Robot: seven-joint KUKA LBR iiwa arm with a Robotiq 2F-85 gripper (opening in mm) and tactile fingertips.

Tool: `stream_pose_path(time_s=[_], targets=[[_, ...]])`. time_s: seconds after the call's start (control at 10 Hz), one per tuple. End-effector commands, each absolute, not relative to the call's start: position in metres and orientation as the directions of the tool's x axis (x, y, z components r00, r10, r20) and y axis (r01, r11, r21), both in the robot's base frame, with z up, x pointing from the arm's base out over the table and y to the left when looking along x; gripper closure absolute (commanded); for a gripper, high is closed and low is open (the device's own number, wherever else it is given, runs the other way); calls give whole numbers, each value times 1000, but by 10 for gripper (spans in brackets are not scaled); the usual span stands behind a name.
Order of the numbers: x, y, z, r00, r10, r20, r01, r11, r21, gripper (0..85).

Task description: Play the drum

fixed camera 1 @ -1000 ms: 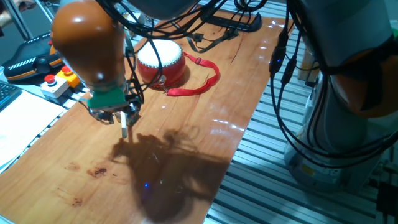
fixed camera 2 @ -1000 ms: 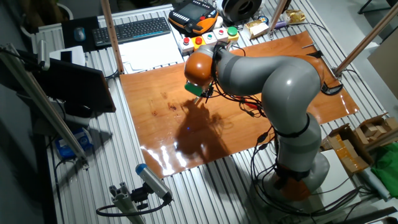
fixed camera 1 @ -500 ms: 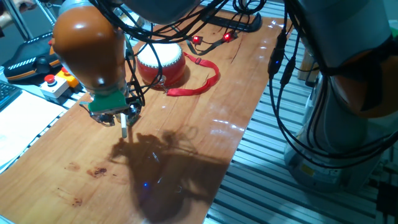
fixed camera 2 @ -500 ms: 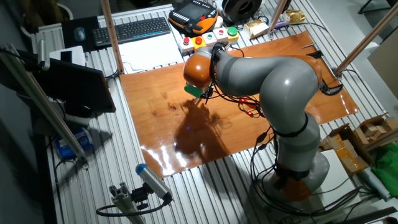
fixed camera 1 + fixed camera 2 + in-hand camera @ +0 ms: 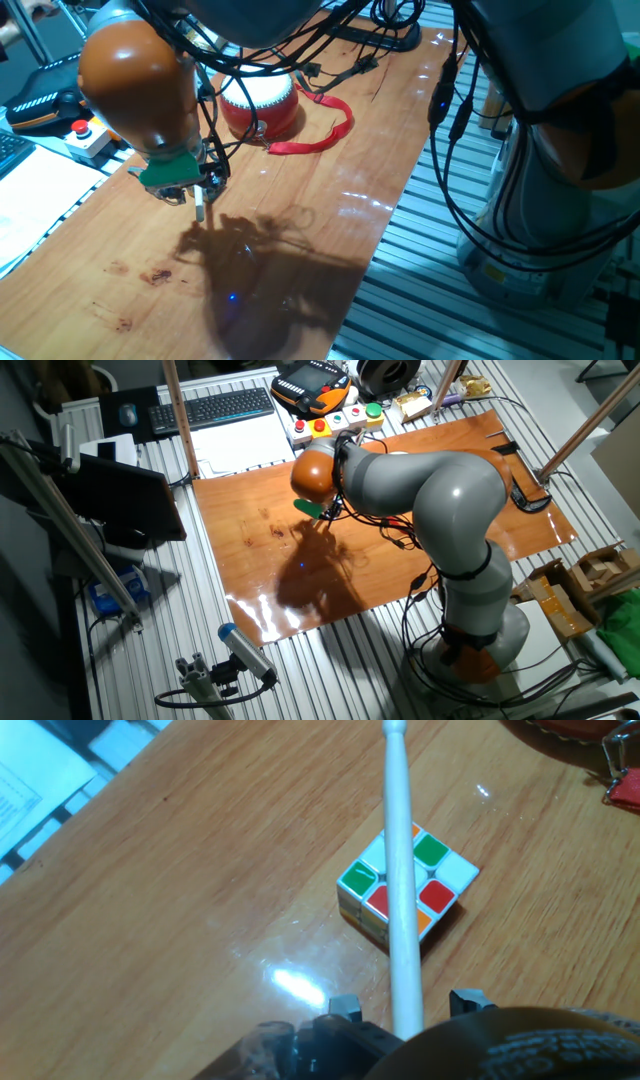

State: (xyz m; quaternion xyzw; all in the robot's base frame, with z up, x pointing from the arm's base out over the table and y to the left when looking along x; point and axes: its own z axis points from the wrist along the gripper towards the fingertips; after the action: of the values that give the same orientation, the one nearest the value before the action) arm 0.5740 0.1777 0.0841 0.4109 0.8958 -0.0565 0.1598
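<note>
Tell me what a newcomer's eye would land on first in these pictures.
The big arm's orange joint bends low over the wooden table, and its tool is open around a white drumstick. In the hand view the stick crosses a small multicoloured cube lying on the wood. Behind the arm sits the red drum with its white skin, red strap trailing beside it.

In the hand view the drum (image 5: 575,732) is cut by the top edge, only a dark red rim shows. The stick (image 5: 402,880) covers part of the cube (image 5: 432,885). In the other fixed view the arm (image 5: 440,490) hides the drum, and the end effector (image 5: 318,512) is too small to read.
</note>
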Motion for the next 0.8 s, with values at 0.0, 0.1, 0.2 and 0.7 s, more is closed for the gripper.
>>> stream_pose_path(time_s=[0.0,0.1,0.2,0.7], targets=[[574,178,84,-606,720,-340,759,651,25,343],[574,177,83,-597,722,-349,765,643,21,343],[574,177,83,-597,722,-349,765,643,21,343],[573,176,79,-588,725,-359,775,632,6,347]])
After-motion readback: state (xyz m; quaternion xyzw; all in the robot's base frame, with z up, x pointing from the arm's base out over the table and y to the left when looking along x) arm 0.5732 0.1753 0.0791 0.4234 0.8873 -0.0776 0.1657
